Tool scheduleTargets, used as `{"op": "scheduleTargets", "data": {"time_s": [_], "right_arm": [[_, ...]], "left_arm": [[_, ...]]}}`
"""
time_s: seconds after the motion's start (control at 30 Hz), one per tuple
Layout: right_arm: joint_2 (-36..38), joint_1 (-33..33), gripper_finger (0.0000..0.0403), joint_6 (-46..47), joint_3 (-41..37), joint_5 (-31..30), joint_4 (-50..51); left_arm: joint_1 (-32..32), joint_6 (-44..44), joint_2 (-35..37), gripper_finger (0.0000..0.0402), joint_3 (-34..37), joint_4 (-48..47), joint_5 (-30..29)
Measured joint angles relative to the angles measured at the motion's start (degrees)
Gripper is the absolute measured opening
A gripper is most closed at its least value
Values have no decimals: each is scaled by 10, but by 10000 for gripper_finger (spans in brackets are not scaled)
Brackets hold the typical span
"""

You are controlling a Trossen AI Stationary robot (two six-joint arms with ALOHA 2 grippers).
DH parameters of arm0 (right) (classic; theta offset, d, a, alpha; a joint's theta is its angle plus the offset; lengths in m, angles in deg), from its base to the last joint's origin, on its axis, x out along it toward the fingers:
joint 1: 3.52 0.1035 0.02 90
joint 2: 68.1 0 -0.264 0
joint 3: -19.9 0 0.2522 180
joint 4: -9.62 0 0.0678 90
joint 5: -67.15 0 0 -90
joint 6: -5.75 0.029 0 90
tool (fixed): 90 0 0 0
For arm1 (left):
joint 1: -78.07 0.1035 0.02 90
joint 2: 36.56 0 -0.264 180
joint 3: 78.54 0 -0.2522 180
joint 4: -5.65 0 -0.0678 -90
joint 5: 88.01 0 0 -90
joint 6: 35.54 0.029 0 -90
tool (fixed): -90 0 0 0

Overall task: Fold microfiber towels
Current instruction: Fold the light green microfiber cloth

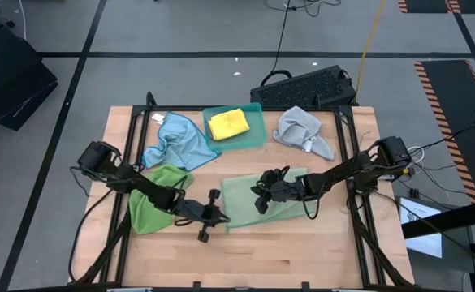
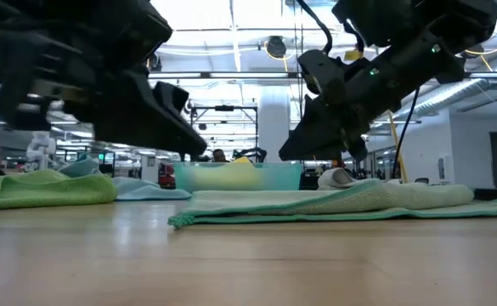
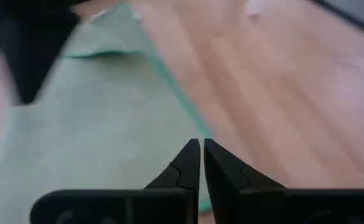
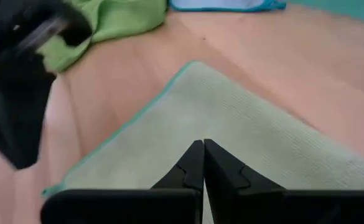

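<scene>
Pale green towel (image 1: 257, 199) lies folded in half, mid-bench toward the right, on the wooden bench (image 1: 302, 251). Left gripper (image 1: 207, 219) sits just off that towel's left edge, fingers pressed together, pinching nothing; in the left wrist view the closed tips (image 3: 201, 152) sit right at the towel's teal-trimmed edge (image 3: 169, 81), bare wood on one side. Right gripper (image 1: 263, 195) is over the same towel near its middle, fingers also pressed together, nothing pinched; the right wrist view shows the tips (image 4: 201, 152) above the towel surface (image 4: 244, 130) with a corner of it pointing away. Low view: both grippers hang just above the towel (image 2: 333, 204), neither touches it. Bright green towel (image 1: 156, 203) is crumpled at the left, under the left arm, near the left gripper but apart from it. Light blue towel (image 1: 176, 138) is bunched behind it, touching the teal tray (image 1: 253, 136). Yellow towel (image 1: 227, 123) lies folded inside the tray. Grey towel (image 1: 302, 131) is bunched at the back right, well apart from both grippers.
</scene>
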Motion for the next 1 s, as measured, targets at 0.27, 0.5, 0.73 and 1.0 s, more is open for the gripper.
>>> {"op": "scheduleTargets", "data": {"time_s": [0.27,0.5,0.73,1.0], "right_arm": [[0,-10,2,11,0,117,54],[0,-16,2,11,0,145,138],[7,-19,2,27,2,238,201],[58,-4,2,55,0,279,299]], "left_arm": [[52,-48,-50,26,0,-26,-18],[61,-53,-77,26,-1,-16,-16],[62,-59,-77,26,-1,-22,-15],[62,-85,-77,26,-2,-50,-5]]}}
